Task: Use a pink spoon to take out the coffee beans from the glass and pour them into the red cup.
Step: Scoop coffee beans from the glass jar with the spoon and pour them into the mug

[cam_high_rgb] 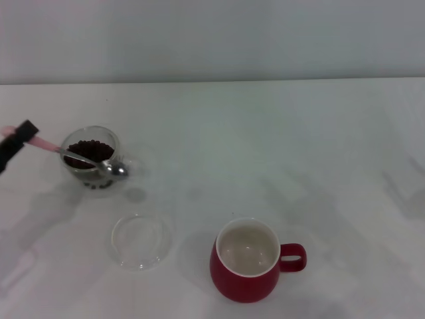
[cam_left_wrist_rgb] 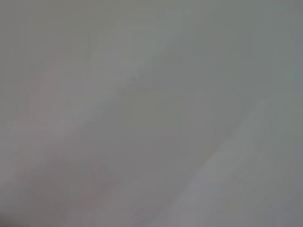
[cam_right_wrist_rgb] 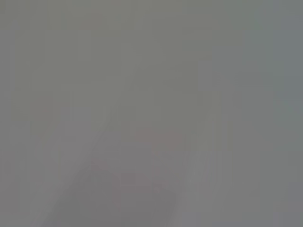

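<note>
Left claw (cam_high_rgb: 16, 143): black, at the bench's (cam_high_rgb: 265, 146) far left edge, clenched on the slim pale pink spoon (cam_high_rgb: 86, 159) handle.
Spoon bowl: shiny metal, over the rim of the small clear glass (cam_high_rgb: 91, 161) holding dark coffee beans (cam_high_rgb: 88, 151).
Glossy red cup (cam_high_rgb: 249, 260): empty, well apart.

glass (cam_high_rgb: 91, 159) far left with beans (cam_high_rgb: 89, 150) inside, dish (cam_high_rgb: 141, 240) before it, cup (cam_high_rgb: 247, 260) right of dish

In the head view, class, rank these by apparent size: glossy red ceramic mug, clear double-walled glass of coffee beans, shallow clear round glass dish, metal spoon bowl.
1. Red mug
2. Glass dish and glass of beans: alike, so unranked
3. Spoon bowl
</note>
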You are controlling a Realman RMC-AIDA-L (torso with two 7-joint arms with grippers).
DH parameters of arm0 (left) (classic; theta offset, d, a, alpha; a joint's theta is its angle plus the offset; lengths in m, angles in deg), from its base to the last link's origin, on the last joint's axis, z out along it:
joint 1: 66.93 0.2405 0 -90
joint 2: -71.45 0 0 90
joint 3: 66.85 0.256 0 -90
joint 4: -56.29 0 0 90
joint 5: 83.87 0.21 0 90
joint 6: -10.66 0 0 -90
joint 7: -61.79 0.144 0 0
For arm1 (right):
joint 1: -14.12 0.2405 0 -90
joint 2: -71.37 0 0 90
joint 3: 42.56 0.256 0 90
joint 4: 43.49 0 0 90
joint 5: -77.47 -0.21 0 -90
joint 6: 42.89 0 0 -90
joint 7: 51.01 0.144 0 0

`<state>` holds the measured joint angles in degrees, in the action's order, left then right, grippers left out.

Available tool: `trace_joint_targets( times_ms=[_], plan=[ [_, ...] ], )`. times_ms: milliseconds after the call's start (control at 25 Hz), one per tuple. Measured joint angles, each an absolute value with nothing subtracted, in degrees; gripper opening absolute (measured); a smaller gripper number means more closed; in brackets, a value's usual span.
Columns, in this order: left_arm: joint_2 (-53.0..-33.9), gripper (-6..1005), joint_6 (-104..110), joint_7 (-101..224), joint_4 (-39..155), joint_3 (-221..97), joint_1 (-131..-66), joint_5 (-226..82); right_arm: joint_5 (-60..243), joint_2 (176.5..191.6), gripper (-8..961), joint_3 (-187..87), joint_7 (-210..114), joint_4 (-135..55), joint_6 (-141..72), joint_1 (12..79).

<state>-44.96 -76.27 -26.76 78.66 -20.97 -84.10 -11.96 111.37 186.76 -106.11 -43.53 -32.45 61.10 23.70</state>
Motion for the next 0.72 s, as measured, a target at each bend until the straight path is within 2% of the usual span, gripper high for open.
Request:
trace_joint_targets(
  times_ms=[160, 440, 600, 720],
  plan=[
    [-42.14, 126, -71.98, -30.25, 79.46, -21.12, -86.03, -11.39, 111.37, 186.76, 650, -107.46, -43.51, -32.44, 61.00, 24.03],
    [-38.28, 125, -67.76, -36.71, 80.39, -20.94, -91.30, -7.87, 111.30, 186.85, 651, -108.97, -42.65, -33.09, 61.56, 24.54],
    [-37.39, 125, -62.69, -38.39, 80.65, -20.91, -93.92, -4.29, 111.33, 186.85, 651, -109.83, -41.67, -33.71, 61.77, 24.60],
    [-37.44, 125, -57.79, -39.18, 80.63, -20.88, -96.14, -0.62, 111.36, 186.85, 651, -110.17, -41.63, -34.50, 61.52, 24.70]
  ],
)
